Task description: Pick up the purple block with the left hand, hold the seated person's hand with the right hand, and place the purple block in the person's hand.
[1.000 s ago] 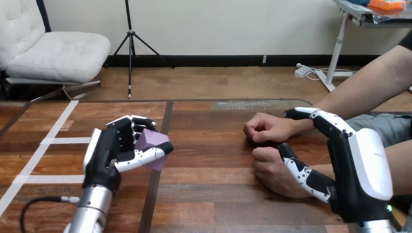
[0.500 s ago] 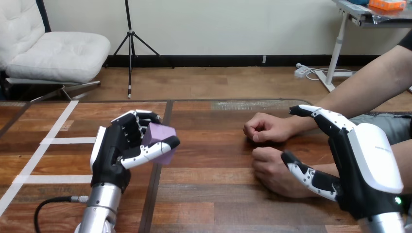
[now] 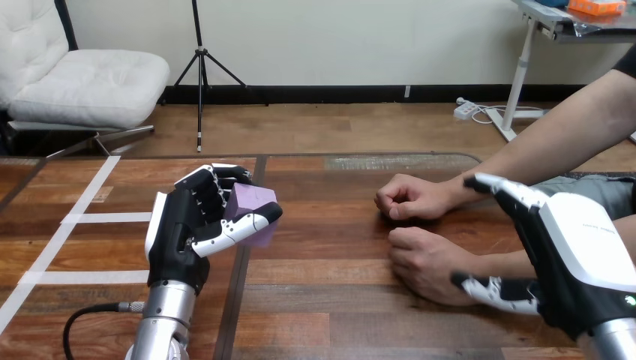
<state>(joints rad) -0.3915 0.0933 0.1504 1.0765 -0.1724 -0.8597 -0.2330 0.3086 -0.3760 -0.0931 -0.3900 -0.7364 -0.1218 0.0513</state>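
At wooden table, left robot hand clasps purple block (seemingly lifted).

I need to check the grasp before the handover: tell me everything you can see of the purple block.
The small purple block is cube-shaped, with flat matte faces and crisp edges; it looks like painted wood or foam. It sits tilted, one corner up, in the robot's left hand: curled fingers wrap its far-left side and the thumb crosses its lower front. It appears lifted off the wooden table, left of centre, well apart from the person's hands at the right.
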